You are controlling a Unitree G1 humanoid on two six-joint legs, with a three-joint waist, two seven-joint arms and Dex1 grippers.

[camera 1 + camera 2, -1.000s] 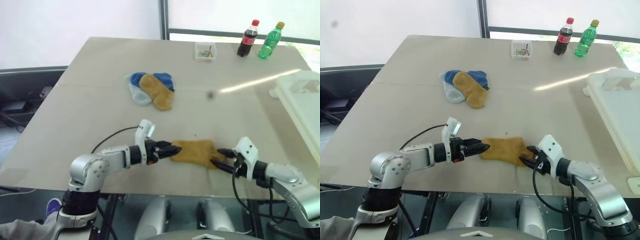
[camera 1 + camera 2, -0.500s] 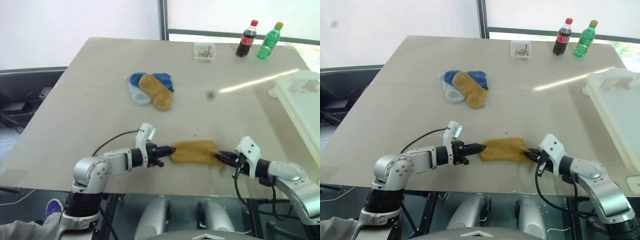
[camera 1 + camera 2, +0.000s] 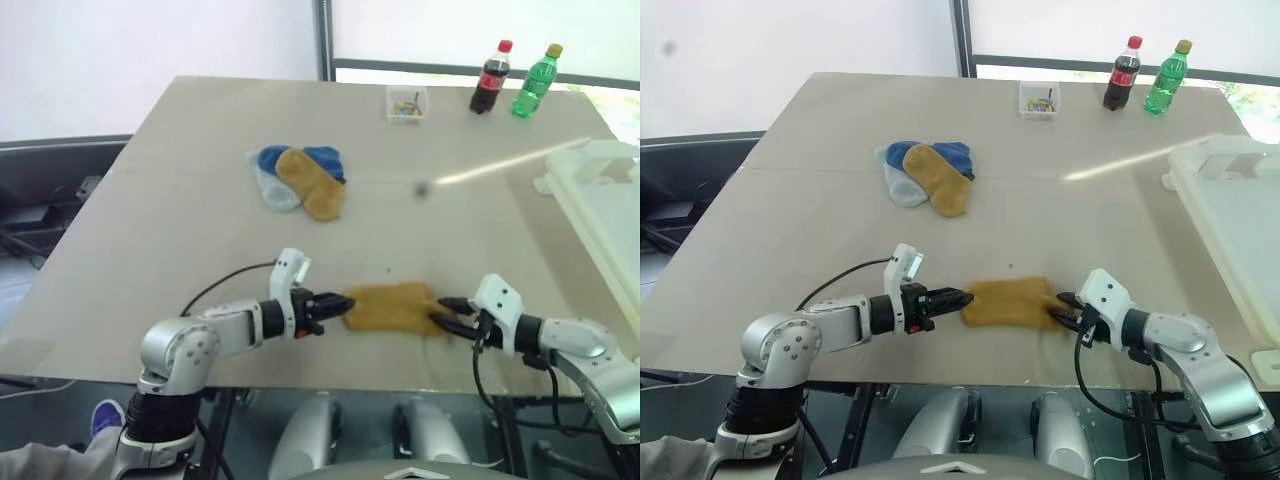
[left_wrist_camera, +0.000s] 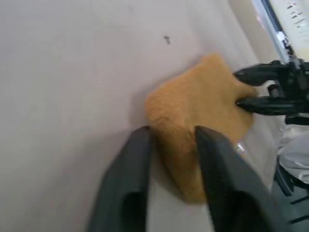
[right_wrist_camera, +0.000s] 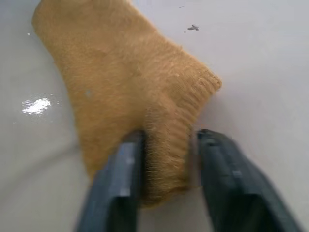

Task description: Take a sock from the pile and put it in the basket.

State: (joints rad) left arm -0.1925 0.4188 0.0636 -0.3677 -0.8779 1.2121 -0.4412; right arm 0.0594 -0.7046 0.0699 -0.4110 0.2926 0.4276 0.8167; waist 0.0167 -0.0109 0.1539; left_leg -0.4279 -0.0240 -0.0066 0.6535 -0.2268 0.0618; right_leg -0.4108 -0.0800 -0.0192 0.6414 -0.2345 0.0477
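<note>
A mustard-yellow sock [image 3: 392, 307] lies flat near the table's front edge, apart from the pile [image 3: 300, 180] of blue, pale and mustard socks farther back. My left gripper [image 3: 342, 302] is at the sock's left end. In the left wrist view its fingers [image 4: 128, 183] stand open with the sock's edge [image 4: 193, 111] between them. My right gripper [image 3: 447, 314] is at the sock's right end, open, its fingers [image 5: 227, 179] straddling the ribbed cuff [image 5: 164, 121]. The white basket [image 3: 1230, 200] stands at the table's right side.
A small clear box [image 3: 408, 103] with coloured bits, a cola bottle [image 3: 488, 78] and a green bottle [image 3: 533, 67] stand at the far edge. The table's front edge runs just below both grippers.
Half a second ago both grippers were pinched shut on the sock's ends; now both have opened. The sock stays on the table and the hands have hardly moved.
</note>
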